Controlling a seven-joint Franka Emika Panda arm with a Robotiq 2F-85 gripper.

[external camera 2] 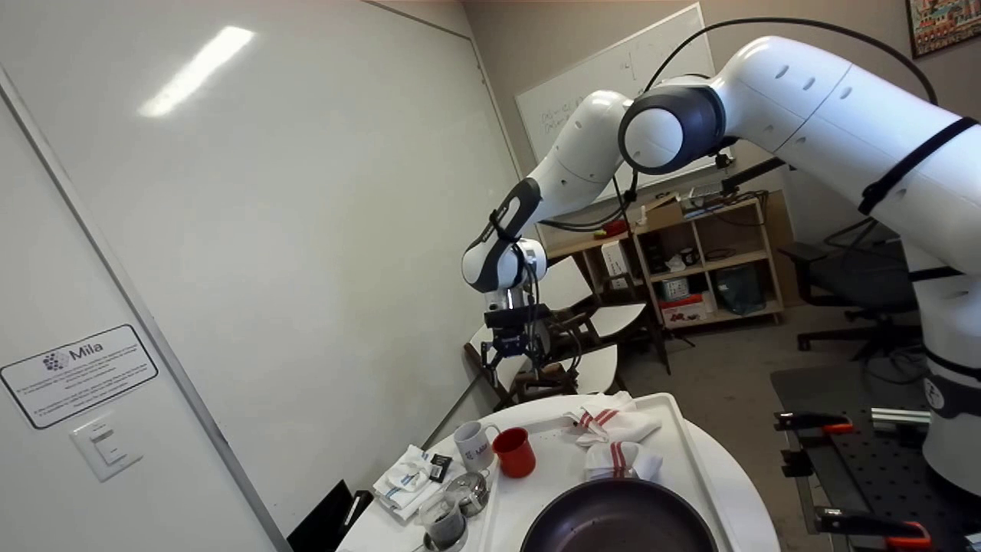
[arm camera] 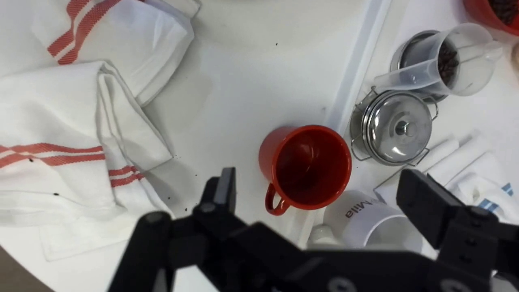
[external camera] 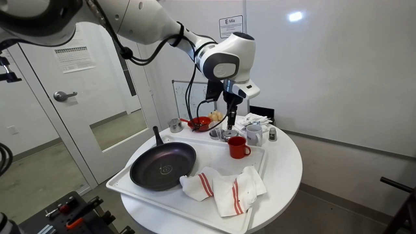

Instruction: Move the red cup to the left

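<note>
1. Landmark: the white mug (arm camera: 361, 223). All places below are given from it.
2. Target: the red cup (arm camera: 306, 168) stands upright on the tray (arm camera: 243, 101), just beside the white mug. Whether the two touch cannot be told. The cup's long axis is vertical, mouth up; its handle is not turned toward the white mug.
3. Gripper (arm camera: 318, 190): the jaws stand wide apart with nothing held. It hangs above the level of the white mug.
4. Governing relation: in the wrist view, the red cup shows between the fingers (arm camera: 423, 209), slightly ahead of their tips. The white mug intrudes into the same span, toward one finger.
5. Next move (judgement): centre on the red cup, away from the white mug, then descend along the vertical axis.
6. Caution (judgement): without that offset, the finger nearest the white mug may strike it.
</note>
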